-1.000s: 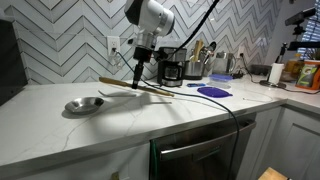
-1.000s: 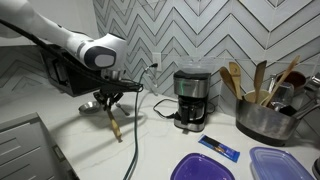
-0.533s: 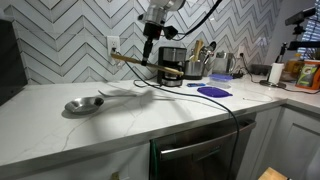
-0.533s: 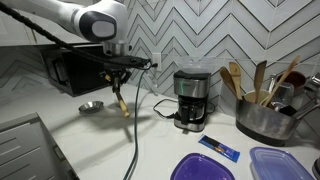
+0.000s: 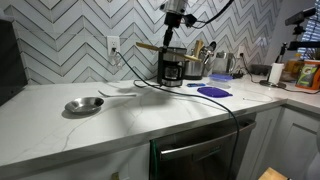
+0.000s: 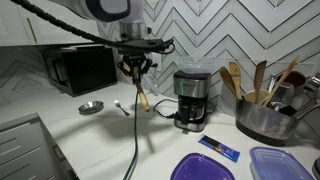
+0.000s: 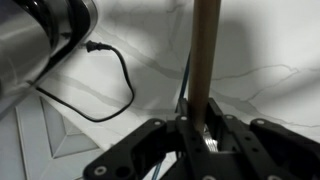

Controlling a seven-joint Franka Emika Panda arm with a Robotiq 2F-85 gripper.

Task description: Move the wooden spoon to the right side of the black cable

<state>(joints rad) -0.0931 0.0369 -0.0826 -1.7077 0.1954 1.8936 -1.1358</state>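
Note:
My gripper is shut on the wooden spoon and holds it high above the counter, in front of the black coffee maker. In an exterior view the spoon hangs down from the gripper, left of the coffee maker. In the wrist view the spoon's handle runs up from between the jaws of the gripper. The thin black cable curls on the white counter to the left of the handle. It runs from the coffee maker to its plug, loose on the counter.
A small metal bowl and a white plastic spoon lie on the counter. A purple lid and a pot of utensils stand near the coffee maker. A thin cable from the wall outlet hangs over the counter edge.
My gripper has carried the wooden spoon further up and across towards the coffee maker. Bowl and white spoon have not moved.

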